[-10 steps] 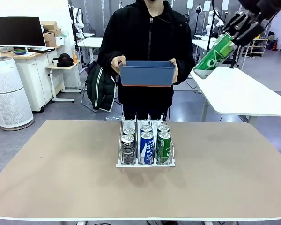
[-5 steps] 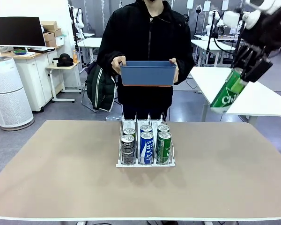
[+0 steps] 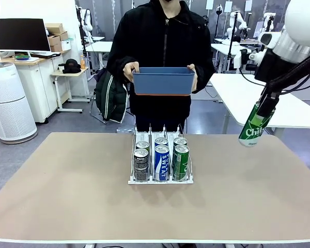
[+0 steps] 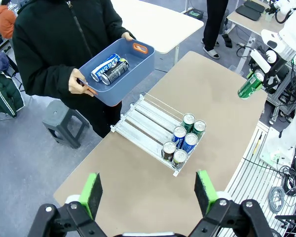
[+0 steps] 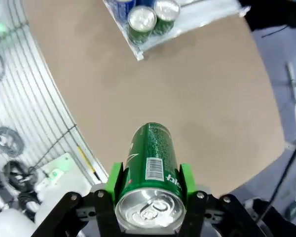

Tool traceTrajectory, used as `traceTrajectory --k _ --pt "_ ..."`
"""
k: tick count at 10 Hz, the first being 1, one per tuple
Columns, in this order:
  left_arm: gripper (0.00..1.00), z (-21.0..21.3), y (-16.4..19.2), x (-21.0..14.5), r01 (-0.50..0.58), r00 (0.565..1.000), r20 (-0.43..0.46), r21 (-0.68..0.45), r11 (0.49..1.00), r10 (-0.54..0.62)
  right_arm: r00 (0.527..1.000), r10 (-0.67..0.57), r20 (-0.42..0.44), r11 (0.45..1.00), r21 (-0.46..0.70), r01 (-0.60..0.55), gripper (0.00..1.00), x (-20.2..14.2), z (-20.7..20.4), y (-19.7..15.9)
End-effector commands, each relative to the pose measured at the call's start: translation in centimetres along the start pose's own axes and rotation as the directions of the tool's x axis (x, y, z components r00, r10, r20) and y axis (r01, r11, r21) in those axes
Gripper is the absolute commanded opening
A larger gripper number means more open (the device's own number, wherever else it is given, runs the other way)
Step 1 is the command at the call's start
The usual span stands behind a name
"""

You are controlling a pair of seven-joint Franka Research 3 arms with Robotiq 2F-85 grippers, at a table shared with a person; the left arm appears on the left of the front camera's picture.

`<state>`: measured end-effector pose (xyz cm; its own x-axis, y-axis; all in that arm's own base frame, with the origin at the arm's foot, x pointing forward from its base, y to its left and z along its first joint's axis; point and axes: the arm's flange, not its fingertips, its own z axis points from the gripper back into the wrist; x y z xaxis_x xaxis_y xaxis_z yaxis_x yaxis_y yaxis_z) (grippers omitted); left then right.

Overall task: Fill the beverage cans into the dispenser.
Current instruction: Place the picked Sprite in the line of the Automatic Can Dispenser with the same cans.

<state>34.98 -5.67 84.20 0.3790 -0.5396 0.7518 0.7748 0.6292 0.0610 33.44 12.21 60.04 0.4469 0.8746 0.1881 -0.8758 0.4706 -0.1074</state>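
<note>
Looking at the right gripper [image 3: 266, 106] clamped tight on a green beverage can [image 3: 254, 126], green pads squeezing both sides just under the silver top. Holding it tilted in the air near the table's [image 3: 67, 196] far right corner, bottom end pointing down, touching nothing else. Over on the other arm, left gripper [image 4: 148, 192] spread wide with nothing between the pads, hanging high above the table.

As for the dispenser [image 3: 160, 181], parked about mid-table, a bit closer to the far edge. Loaded with six cans bunched at its near end, two per lane: dark cans [image 3: 141, 164] in the left lane, blue cans [image 3: 161, 163] with white lettering in the middle, green cans [image 3: 181, 161] in the right lane.

Beyond the far edge, a person's hands [image 3: 130, 70] gripping a blue bin [image 3: 163, 81] by its ends. Inside, two more lying on their sides and touching each other: a blue can [image 4: 105, 67] and a dark can [image 4: 114, 72].
</note>
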Motion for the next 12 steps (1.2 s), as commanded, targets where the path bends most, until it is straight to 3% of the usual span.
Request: traceTrajectory --k 1,7,12 --pt "1.0 0.1 0.0 0.0 -0.015 1.0 0.015 -0.01 1.0 0.015 1.0 0.027 -0.001 0.999 -0.025 -0.027 0.58 -0.1 0.8 -0.1" --pt "1.0 0.1 0.0 0.0 -0.015 1.0 0.015 -0.01 1.0 0.015 1.0 0.031 0.002 0.999 -0.005 -0.031 0.58 -0.2 0.4 -0.1" --pt "1.0 0.1 0.0 0.0 -0.015 1.0 0.015 -0.01 1.0 0.015 1.0 0.012 0.013 1.0 0.006 -0.012 0.58 0.3 -1.9 3.7"
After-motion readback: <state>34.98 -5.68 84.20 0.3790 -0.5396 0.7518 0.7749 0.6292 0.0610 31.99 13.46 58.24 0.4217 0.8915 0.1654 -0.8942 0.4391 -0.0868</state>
